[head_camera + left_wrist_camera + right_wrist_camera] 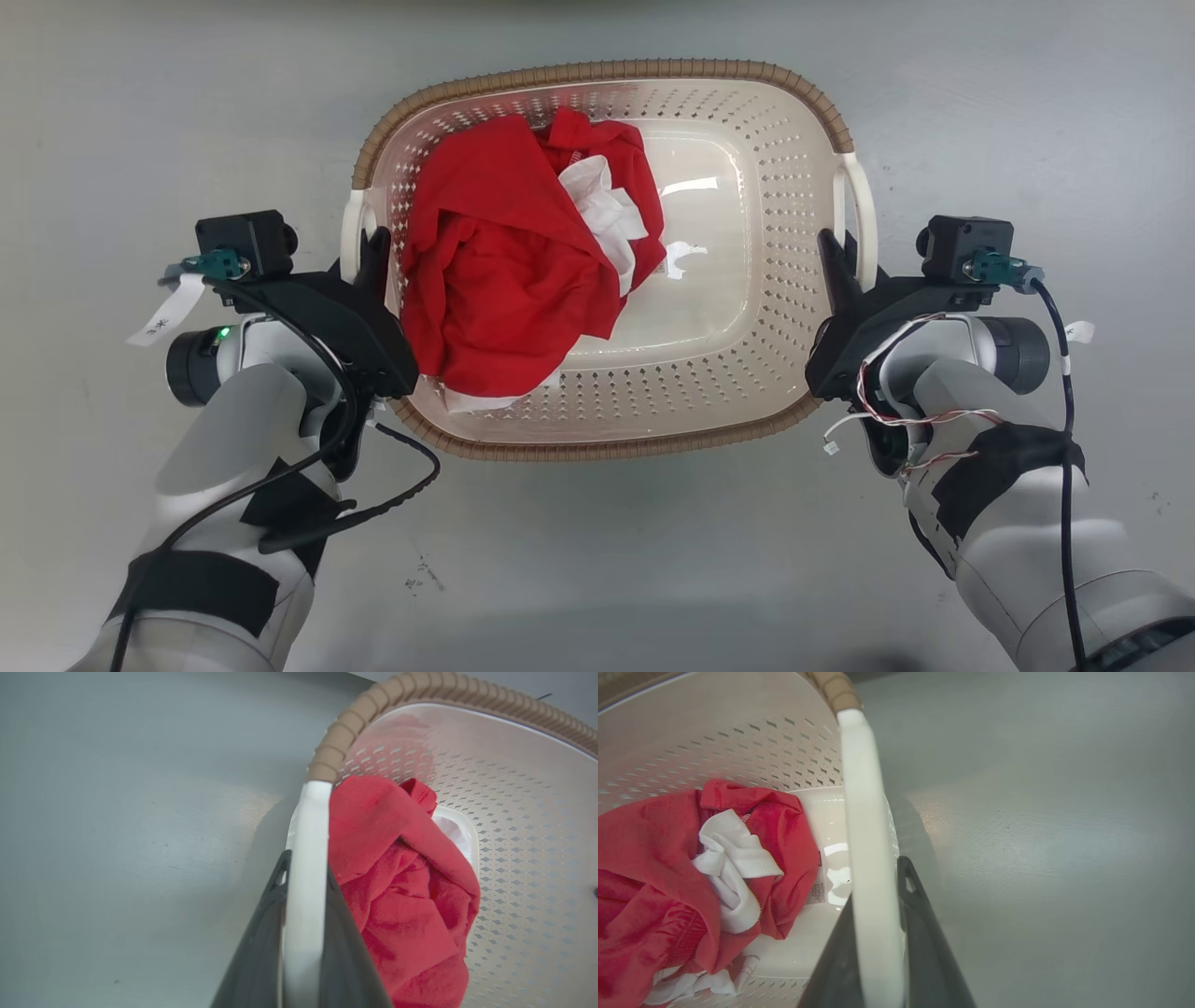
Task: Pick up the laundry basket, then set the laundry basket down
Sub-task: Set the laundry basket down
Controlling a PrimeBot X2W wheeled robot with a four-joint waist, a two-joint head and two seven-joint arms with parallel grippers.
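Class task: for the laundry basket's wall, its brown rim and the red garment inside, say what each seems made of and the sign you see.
The laundry basket wall: likely moulded plastic, cream and glossy; regular holes, glare on the base. Its rim: looks woven, but even ribs suggest matt moulded plastic. The red garment: soft matt fabric, possibly knit; it creases and folds.

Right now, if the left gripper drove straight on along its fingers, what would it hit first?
The left gripper straddles the white handle of the laundry basket; going straight on, it would probably run into the brown rim where that handle ends.
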